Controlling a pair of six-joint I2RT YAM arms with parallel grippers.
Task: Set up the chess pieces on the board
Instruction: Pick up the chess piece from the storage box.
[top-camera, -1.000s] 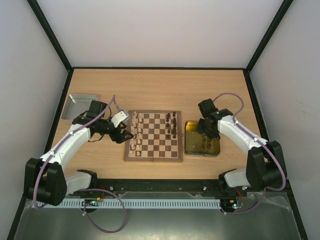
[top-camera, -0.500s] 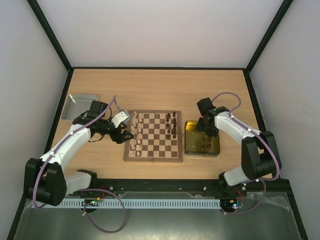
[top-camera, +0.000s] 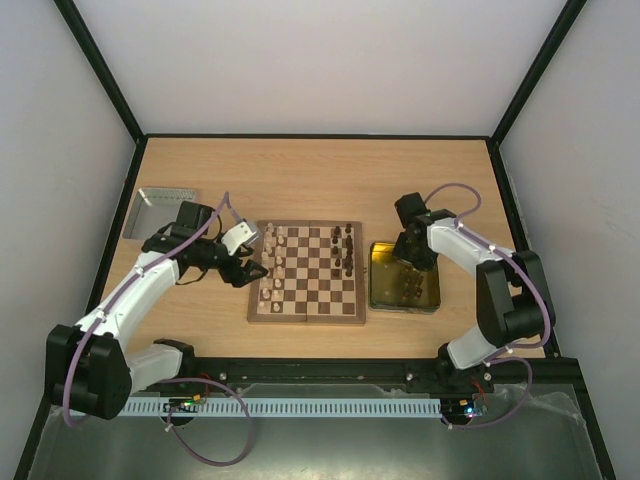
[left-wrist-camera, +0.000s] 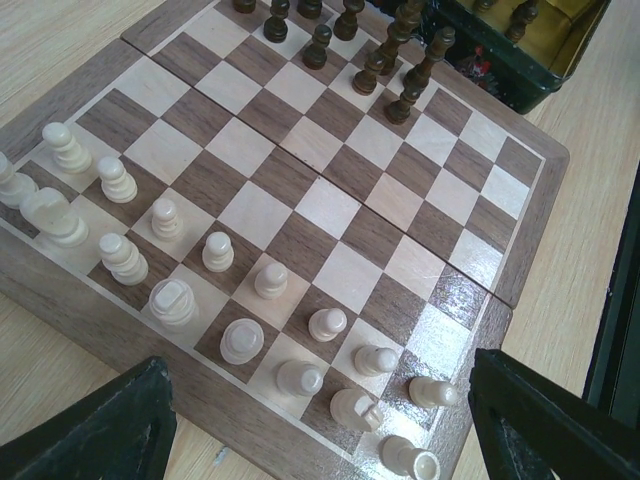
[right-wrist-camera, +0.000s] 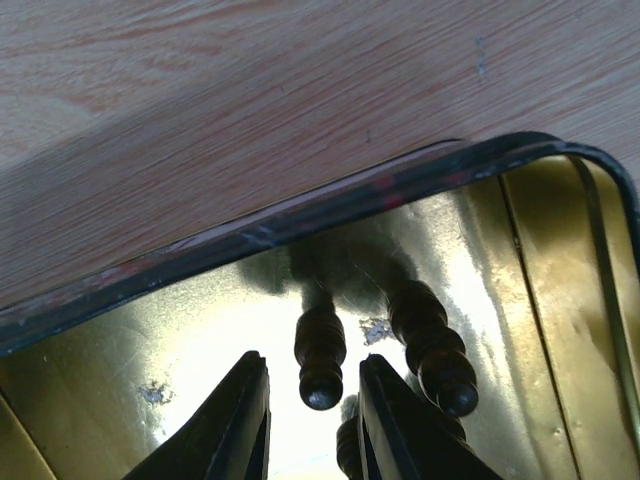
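Observation:
The board (top-camera: 310, 272) lies at the table's middle, with cream chess pieces (top-camera: 270, 265) along its left side and dark ones (top-camera: 347, 250) along its right. My left gripper (top-camera: 250, 270) hovers wide open over the board's (left-wrist-camera: 330, 205) left edge, above the cream pieces (left-wrist-camera: 218, 252), holding nothing (left-wrist-camera: 315, 400). My right gripper (top-camera: 410, 262) reaches down into the yellow tray (top-camera: 437, 300). In the right wrist view its jaws (right-wrist-camera: 312, 375) straddle a dark piece (right-wrist-camera: 320, 350) with a small gap on each side. A second dark piece (right-wrist-camera: 435, 345) stands just to the right.
A silver metal tray (top-camera: 165, 205) sits at the back left of the table. The yellow tray's dark rim (right-wrist-camera: 330, 215) runs just beyond the right fingers. More dark pieces (top-camera: 410, 290) stand in the tray's near half.
The right gripper's jaws have narrowed around the dark piece in the tray, and the arm's elbow has swung inward. The left arm has barely moved.

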